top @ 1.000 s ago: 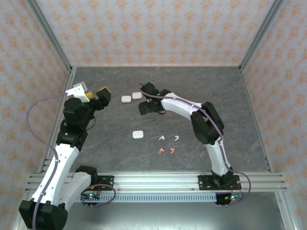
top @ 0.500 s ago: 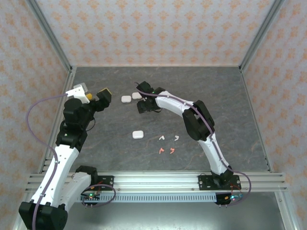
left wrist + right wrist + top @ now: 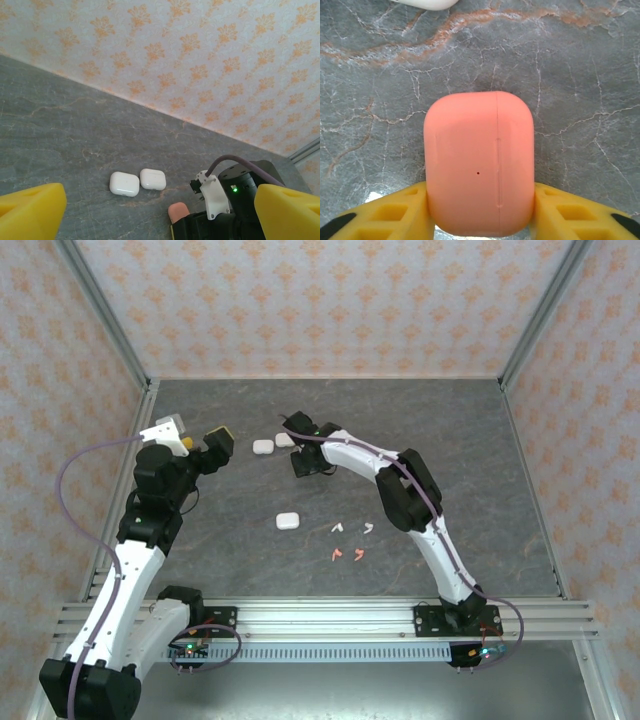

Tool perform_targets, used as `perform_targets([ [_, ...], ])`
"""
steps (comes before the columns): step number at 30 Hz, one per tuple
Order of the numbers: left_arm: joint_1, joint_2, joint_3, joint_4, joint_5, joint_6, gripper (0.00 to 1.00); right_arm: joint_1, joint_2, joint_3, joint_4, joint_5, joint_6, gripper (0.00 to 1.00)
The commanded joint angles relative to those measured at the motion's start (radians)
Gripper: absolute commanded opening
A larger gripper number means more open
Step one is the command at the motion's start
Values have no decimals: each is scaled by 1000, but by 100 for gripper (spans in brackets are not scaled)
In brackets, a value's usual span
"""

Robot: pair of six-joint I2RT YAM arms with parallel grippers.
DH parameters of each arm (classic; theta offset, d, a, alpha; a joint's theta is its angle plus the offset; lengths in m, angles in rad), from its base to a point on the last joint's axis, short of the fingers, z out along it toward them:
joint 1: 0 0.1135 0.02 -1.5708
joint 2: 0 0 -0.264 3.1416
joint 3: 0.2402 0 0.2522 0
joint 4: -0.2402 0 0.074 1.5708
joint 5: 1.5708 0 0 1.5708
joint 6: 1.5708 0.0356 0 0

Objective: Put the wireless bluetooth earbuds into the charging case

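Right gripper point(image 3: 302, 462) clenched on a coral-pink charging case point(image 3: 479, 162); earbuds point(image 3: 338, 527) lie loose on the bench point(image 3: 480, 460).

The case is smooth and rounded, closed, with a thin seam and a pinhole dot. It lies flat at the far middle, yellow fingers point(image 3: 390, 217) pressed to both sides. The left gripper point(image 3: 216, 438), far left, is released with its fingers spread wide. Two white cases point(image 3: 124, 183) sit side by side just left of the coral one, and a third white case point(image 3: 288, 522) lies nearer. Right of that are the tiny hook-shaped earbuds: two white, with two coral-pink buds point(image 3: 357, 554) just nearer.
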Motion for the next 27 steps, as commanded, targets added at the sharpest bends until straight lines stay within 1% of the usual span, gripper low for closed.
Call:
perform_targets([
  [1,1,11,24,-35,21,16,97,3,-19,-31,12,13,-29,43],
  [5,1,43,59,-75,38,32,97,2,-122,-135,118,27,-71,42],
  [9,1,64,74,-63,70,29,97,2,-236,-240,206,26,-124,42],
  [12,1,87,92,-53,123,29,96,3,-339,-350,292,18,-171,42],
  [15,1,125,127,-63,217,41,95,3,-457,-478,390,8,-222,42],
  [20,-3,202,200,-83,434,63,91,3,-654,-667,524,0,-329,42],
  [22,-8,233,228,-89,511,64,90,2,-720,-719,554,-3,-370,42],
  [27,-40,311,295,-86,649,65,90,2,-858,-804,607,-36,-462,42],
])
